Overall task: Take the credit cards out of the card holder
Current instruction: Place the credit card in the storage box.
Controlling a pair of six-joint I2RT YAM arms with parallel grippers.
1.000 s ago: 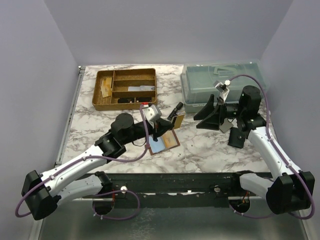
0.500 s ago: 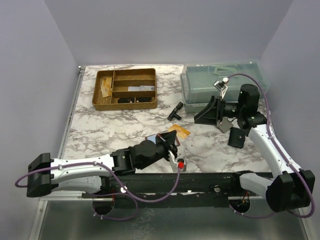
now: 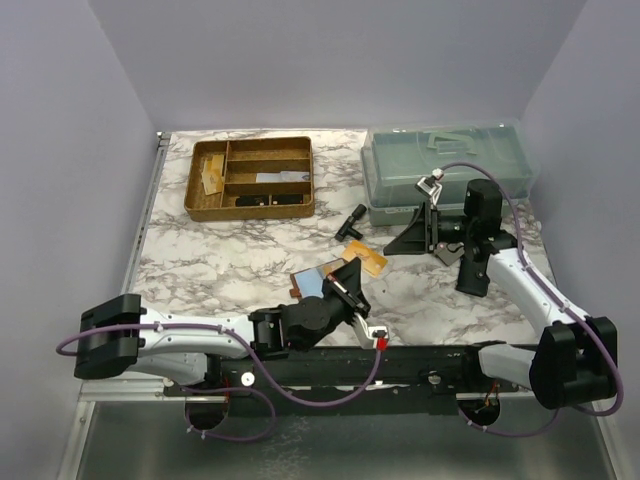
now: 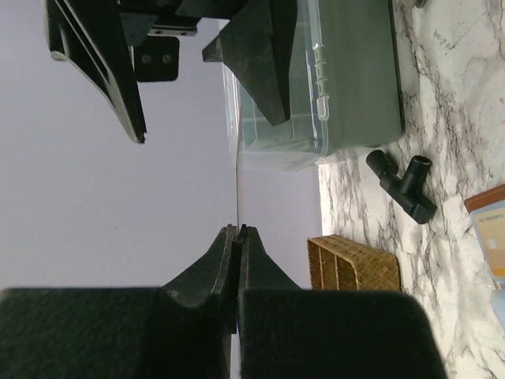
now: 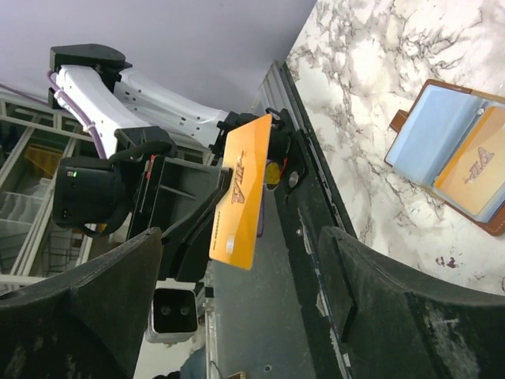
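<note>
Soft, even overhead light leaves faint shadows on the white marbled table [image 3: 200, 262]; both wrist views blur up close.

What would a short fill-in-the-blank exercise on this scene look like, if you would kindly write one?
1. The left claw is shut on a credit card whose colour is ___.
2. In the open card holder sits a pale card coloured light ___.
3. The right claw holds nothing, and its jaws stand ___.
4. The gold-brown tray stands at the far ___ corner of the marble table.

Missing words: orange; blue; open; left.
</note>
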